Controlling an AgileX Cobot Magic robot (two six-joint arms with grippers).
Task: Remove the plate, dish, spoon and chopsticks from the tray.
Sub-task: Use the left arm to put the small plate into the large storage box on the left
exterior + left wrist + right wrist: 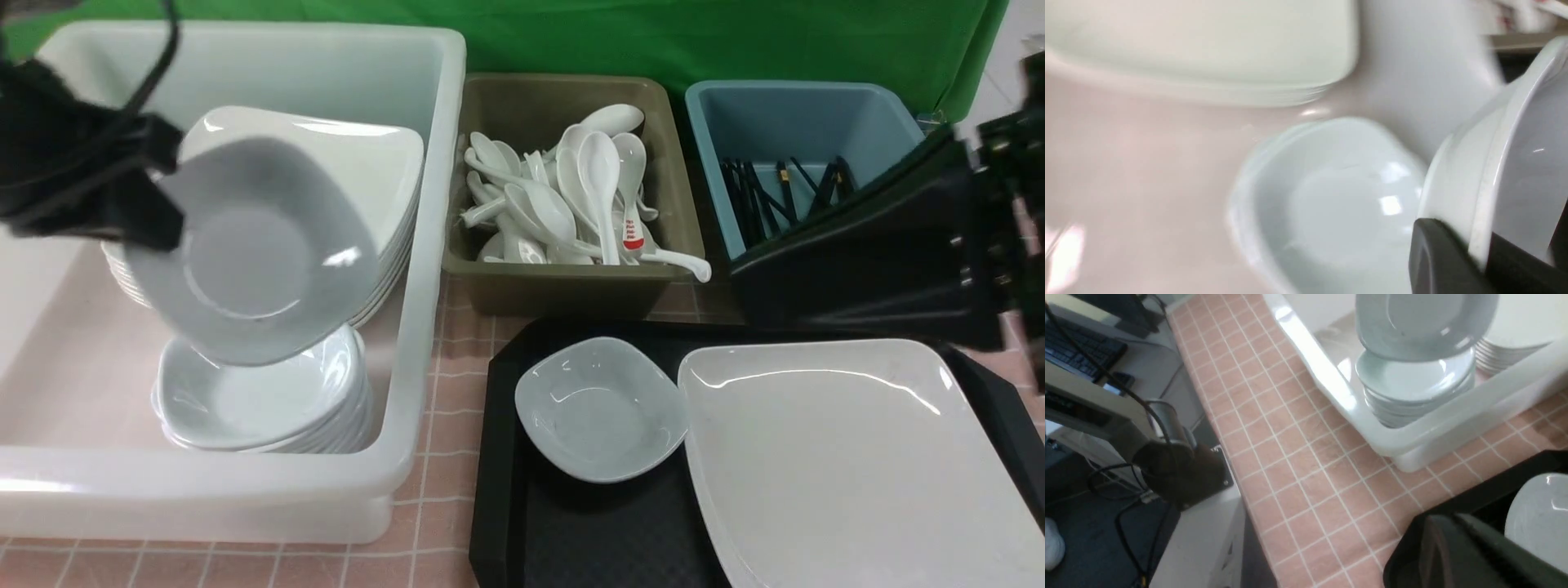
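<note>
L jaws clamped on the dish (pixel 253 253) rim, R jaws shut, hold unclear: you lower it level onto the dish stack (pixel 245 408), then release.

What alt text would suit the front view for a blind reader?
The left end effector holds a small white dish tilted above stacked dishes in a white bin. Nearby, a black tray carries another dish and a large plate.
</note>
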